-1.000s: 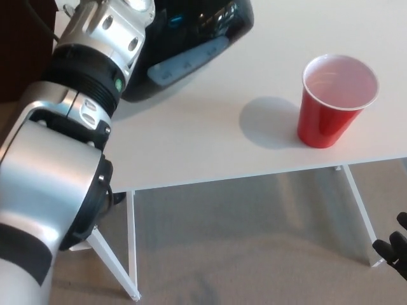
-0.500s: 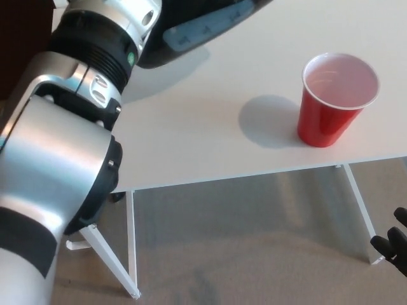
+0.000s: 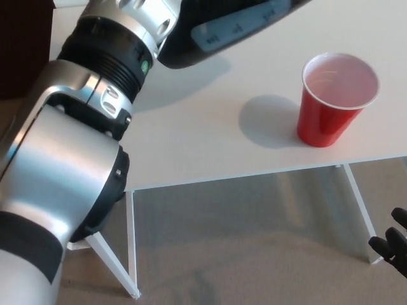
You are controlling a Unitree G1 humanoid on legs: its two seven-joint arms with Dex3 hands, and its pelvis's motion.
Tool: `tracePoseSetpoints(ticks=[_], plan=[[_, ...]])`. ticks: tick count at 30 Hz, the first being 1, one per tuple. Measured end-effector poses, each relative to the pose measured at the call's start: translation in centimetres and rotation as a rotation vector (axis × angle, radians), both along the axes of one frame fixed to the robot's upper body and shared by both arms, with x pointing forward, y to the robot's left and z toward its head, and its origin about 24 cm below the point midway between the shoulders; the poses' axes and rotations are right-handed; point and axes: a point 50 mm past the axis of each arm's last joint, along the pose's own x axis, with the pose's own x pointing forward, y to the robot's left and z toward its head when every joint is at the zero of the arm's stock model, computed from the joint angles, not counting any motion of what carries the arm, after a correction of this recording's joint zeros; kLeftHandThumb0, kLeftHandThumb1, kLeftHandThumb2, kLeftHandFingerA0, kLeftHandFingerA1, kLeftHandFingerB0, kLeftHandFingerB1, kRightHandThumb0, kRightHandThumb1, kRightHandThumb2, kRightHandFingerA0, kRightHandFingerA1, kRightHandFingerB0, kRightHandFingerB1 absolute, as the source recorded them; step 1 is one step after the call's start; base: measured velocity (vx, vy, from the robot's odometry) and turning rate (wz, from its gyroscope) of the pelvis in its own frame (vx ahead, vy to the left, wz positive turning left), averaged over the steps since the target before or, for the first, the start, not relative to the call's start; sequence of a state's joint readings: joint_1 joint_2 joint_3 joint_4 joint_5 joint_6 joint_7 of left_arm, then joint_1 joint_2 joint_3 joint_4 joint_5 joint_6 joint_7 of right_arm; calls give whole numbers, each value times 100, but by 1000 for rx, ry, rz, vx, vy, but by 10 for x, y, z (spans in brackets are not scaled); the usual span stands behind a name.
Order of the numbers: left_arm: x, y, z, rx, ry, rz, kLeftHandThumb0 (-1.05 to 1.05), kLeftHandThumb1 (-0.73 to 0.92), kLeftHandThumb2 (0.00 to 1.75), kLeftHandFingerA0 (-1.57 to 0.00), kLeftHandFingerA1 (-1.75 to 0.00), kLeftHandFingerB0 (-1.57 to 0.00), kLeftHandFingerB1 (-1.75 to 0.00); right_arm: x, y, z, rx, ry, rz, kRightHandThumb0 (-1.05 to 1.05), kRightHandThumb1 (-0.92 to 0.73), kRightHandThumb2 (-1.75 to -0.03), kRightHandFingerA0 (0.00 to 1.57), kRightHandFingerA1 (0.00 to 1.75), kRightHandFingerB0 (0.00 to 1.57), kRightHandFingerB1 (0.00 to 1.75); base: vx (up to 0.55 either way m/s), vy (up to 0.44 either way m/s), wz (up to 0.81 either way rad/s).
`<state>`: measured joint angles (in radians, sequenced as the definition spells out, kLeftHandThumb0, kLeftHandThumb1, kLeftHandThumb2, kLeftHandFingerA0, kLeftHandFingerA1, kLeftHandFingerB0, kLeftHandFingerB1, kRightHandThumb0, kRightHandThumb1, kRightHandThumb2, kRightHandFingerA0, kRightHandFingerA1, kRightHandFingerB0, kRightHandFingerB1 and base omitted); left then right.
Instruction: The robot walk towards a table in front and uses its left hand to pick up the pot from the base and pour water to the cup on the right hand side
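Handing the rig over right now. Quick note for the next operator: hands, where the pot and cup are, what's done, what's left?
Left hand: not in view, only the silver left arm reaching up toward the pot.
Right hand: low by the table's right leg, off the job; only its fingertips show.
Black pot: at the top edge, above the white table, left of the cup; whether it is lifted clear I can't tell.
Red cup: upright near the front edge; no water visible.
Left: carry pot over cup, pour.
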<state>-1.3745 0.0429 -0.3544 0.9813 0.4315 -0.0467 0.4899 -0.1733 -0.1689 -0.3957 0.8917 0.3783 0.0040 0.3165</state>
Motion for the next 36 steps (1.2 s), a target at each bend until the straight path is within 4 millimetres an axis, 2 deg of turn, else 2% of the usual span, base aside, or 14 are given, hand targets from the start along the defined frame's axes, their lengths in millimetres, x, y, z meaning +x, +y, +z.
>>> tracePoseSetpoints(ticks=[1, 4, 12, 15, 16, 17, 18, 20, 21, 25, 26, 28, 33, 36], plan=[[-1, -1, -3, 8, -2, -6, -19, 55, 56, -92, -175, -75, -171, -1, 0, -1, -1, 4, 0, -40, -34, -65, 69, 57, 60, 54, 0, 0, 0], [-4, -5, -13, 29, -6, -27, -18, 57, 56, -90, -175, -66, -175, -6, -1, -4, -6, 19, 2, -40, -35, -65, 69, 57, 61, 54, 0, 0, 0], [-15, -17, -25, 143, -55, -95, -18, 57, 56, -90, -175, -64, -171, -13, -1, -7, -11, 37, 7, -30, -44, -53, 72, 49, 65, 45, 0, 0, 0], [-19, -20, -25, 177, -78, -112, -22, 53, 57, -92, -175, -84, -122, -13, -1, -7, -13, 37, 9, -31, -43, -52, 72, 48, 64, 45, 0, 0, 0], [-20, -21, -25, 183, -83, -117, -25, 42, 83, -126, -138, -89, -88, -13, -1, -7, -13, 37, 10, -31, -43, -52, 73, 48, 64, 45, 0, 0, 0], [-22, -22, -24, 195, -94, -123, -26, 42, 83, -126, -138, -90, -94, -13, -1, -7, -14, 36, 13, -39, -36, -65, 70, 57, 61, 53, 0, 0, 0], [-23, -23, -24, 204, -103, -129, -24, 51, 57, -93, -175, -96, -88, -13, 0, -7, -15, 35, 14, -39, -36, -66, 68, 57, 59, 53, 0, 0, 0], [-25, -25, -22, 219, -115, -136, -23, 52, 55, -93, -175, -93, -103, -13, 0, -7, -15, 35, 15, -39, -36, -65, 69, 57, 60, 53, 0, 0, 0], [-26, -26, -22, 225, -121, -138, -21, 55, 56, -89, -175, -72, -157, -13, 0, -7, -15, 35, 15, -31, -43, -52, 74, 49, 64, 45, 0, 0, 0], [-26, -26, -21, 243, -133, -143, -19, 52, 57, -92, -175, -82, -135, -13, 0, -7, -15, 37, 16, -40, -36, -66, 67, 56, 58, 53, 0, 0, 0], [-26, -26, -21, 245, -133, -145, -18, 55, 55, -88, -175, -64, -165, -13, 0, -8, -14, 38, 17, -32, -44, -52, 69, 48, 60, 44, 0, 0, 0], [-26, -25, -20, 256, -132, -148, -18, 56, 55, -87, -175, -61, -169, -13, 0, -8, -13, 39, 17, -31, -43, -53, 70, 48, 61, 45, 0, 0, 0], [-22, -19, -13, 296, -135, -133, -18, 57, 55, -84, -175, -58, -170, -9, 0, -6, -11, 28, 15, -37, -38, -65, 67, 56, 58, 53, 0, 0, 0], [-20, -18, -6, 321, -148, -125, -20, 55, 56, -86, -175, -82, -122, -6, 0, -4, -11, 21, 14, -28, -44, -53, 72, 49, 63, 45, 0, 0, 0]])
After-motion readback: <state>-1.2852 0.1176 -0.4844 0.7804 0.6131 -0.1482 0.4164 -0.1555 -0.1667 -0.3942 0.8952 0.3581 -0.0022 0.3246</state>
